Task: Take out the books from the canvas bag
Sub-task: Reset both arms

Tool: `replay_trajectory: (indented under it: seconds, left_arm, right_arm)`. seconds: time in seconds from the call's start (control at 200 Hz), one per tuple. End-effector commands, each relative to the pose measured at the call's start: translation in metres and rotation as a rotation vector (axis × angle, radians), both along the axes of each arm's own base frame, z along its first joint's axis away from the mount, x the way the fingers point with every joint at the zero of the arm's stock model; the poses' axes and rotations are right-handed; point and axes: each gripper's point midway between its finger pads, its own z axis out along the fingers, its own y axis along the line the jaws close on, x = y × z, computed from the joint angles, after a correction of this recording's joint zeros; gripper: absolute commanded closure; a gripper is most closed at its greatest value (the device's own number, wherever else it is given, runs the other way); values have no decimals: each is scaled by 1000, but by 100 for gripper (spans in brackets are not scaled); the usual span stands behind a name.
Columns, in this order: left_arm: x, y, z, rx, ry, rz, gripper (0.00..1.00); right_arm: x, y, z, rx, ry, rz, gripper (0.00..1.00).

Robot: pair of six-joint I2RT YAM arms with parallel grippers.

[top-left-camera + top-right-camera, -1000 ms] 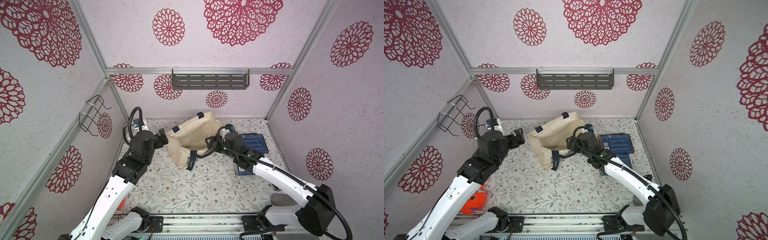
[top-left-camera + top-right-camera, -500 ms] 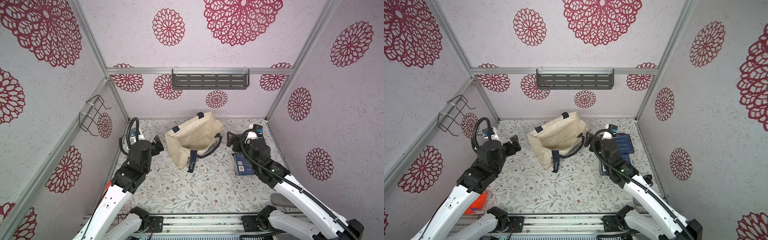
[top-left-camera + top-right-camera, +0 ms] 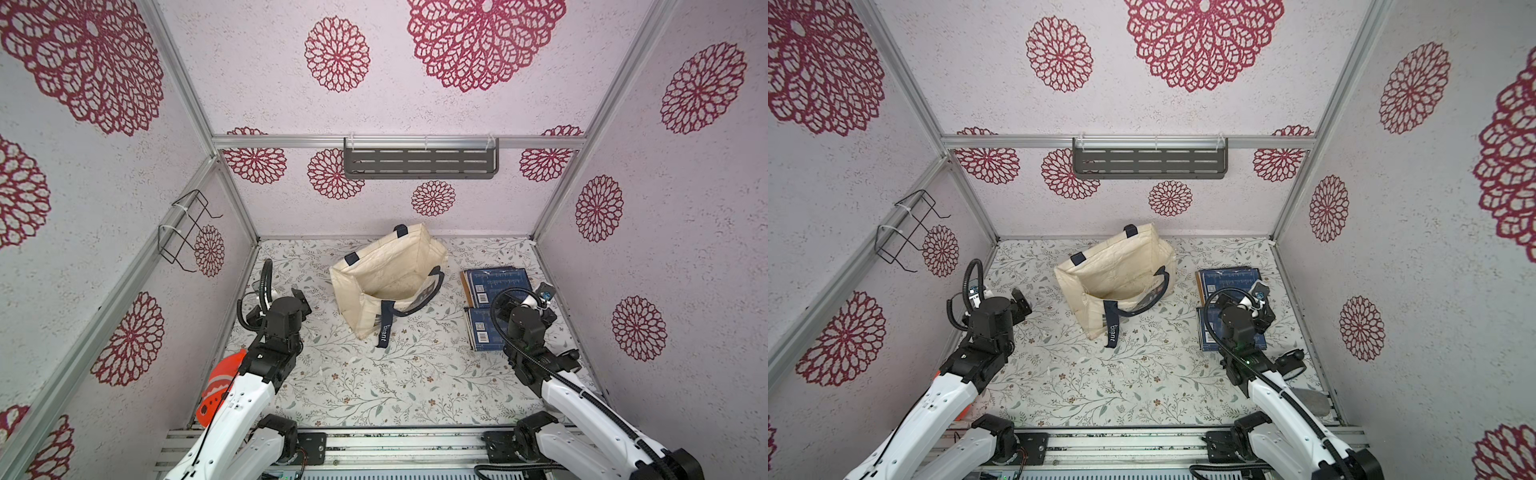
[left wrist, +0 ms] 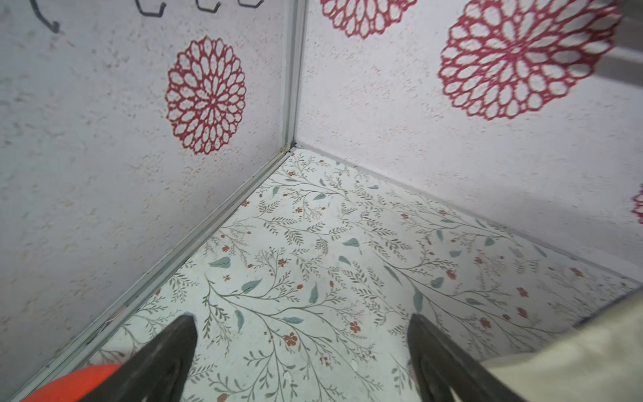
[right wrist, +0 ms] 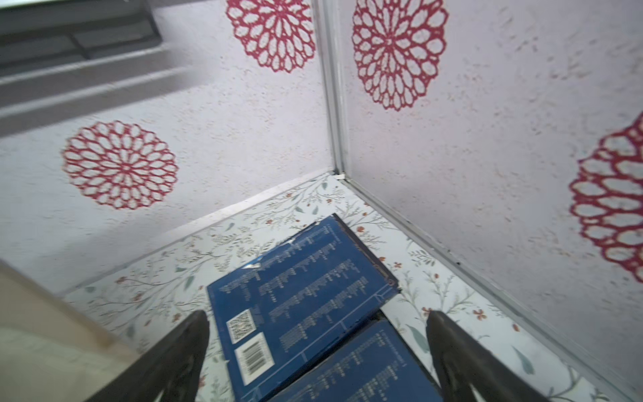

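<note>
Fingers (image 5: 181, 355) of left gripper (image 4: 302, 317) and right gripper (image 5: 316, 315) gape empty; thin, stiff books (image 3: 494, 277) at right probably suit an edge pinch.

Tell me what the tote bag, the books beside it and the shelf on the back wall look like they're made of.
Tote bag: cream woven cloth, probably canvas, matte; it creases and slumps. Books: paper with smooth printed blue covers; thin, flat, barcode labels. Shelf: likely painted grey metal, rigid with punched slots; could be plastic.
</note>
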Motion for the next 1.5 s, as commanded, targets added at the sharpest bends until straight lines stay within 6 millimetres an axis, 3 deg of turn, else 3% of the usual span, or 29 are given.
replay_trajectory:
  seconds: [0.0,0.145,0.32,0.59,0.746,0.906,1.026,1.181,1.286,1.386,1.496]
  left_arm:
    - [8,13,0,-35,-54,48,2]
    - [14,21,-16,-11,-26,36,2]
    - [22,35,-17,55,-13,60,2]
    - [46,42,-41,85,-10,38,2]
    - [57,41,-43,99,-51,35,2]
    - [65,49,-51,85,-32,31,2]
    - [67,42,-43,156,-92,-48,2]
    - [63,50,-42,132,-124,-71,2]
    - [64,31,-75,167,-11,-191,2]
    - [65,29,-65,251,-100,-131,2]
    - [74,27,-86,232,-71,-167,2]
  right_arm:
    - [0,-21,7,-73,-37,-88,1]
    - [10,-25,-16,-144,16,-52,1]
    - [28,-30,-44,-219,95,-40,1]
    - [43,-36,-76,-213,130,-12,1]
    - [43,-47,-92,-157,123,-21,1]
    - [62,-38,-100,-171,183,57,1]
    - [64,-35,-100,-173,181,72,1]
    - [64,-28,-99,-179,168,122,1]
    - [61,-27,-99,-172,147,140,1]
    - [62,-27,-99,-172,148,142,1]
    - [62,-21,-100,-168,132,190,1]
